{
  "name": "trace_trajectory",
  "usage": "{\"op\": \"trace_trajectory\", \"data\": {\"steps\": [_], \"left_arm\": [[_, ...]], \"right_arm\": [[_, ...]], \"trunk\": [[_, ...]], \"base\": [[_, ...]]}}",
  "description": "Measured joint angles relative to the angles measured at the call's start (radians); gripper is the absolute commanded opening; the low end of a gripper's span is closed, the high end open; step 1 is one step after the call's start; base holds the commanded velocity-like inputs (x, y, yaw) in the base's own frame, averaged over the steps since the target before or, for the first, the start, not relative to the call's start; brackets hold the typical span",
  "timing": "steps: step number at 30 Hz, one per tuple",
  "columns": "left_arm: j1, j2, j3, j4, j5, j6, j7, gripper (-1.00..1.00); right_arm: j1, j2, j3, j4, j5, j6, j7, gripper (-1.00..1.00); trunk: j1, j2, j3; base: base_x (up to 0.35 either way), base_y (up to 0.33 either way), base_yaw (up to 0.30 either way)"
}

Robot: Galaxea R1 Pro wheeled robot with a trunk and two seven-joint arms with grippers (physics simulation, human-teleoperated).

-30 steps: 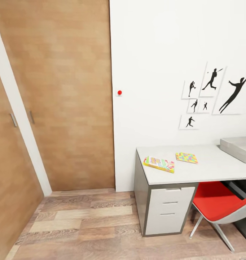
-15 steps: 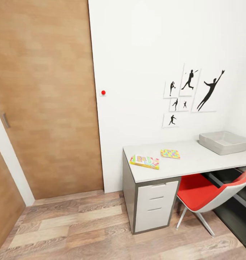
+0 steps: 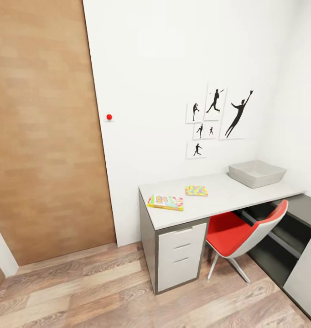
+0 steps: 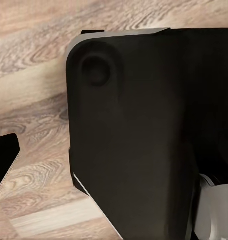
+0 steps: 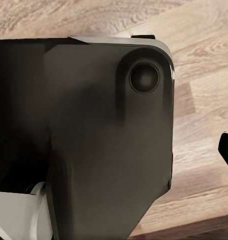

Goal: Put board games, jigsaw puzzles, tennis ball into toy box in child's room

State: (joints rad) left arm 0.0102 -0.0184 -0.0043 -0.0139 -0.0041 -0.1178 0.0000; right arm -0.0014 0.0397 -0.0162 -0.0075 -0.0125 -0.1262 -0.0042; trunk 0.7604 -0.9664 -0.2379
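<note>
Jaws on both arms: can't tell, spread or pressed. Both wrist cameras face dark robot body panel over wood-plank floor; black fingertip pokes in at frame edge, holding nothing visible. From head camera: desk against white wall, board game box near its front corner, jigsaw puzzle just behind, apart. Grey toy box at far end, well apart from both. Red chair tucked under.
</note>
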Motion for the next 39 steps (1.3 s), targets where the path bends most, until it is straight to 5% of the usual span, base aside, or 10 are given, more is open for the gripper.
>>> {"op": "trace_trajectory", "data": {"steps": [9,39], "left_arm": [[0.0,0.0,0.0,0.0,0.0,0.0,0.0,1.0],[-0.001,0.003,0.0,0.0,-0.001,0.0,0.004,1.0]], "right_arm": [[0.0,0.0,0.0,0.0,0.0,0.0,0.0,1.0],[0.0,0.001,0.001,0.0,0.0,-0.002,0.0,1.0]], "trunk": [[0.0,0.0,0.0],[-0.115,0.21,0.094]], "base": [[0.0,0.0,-0.262],[0.0,0.0,-0.262]]}}
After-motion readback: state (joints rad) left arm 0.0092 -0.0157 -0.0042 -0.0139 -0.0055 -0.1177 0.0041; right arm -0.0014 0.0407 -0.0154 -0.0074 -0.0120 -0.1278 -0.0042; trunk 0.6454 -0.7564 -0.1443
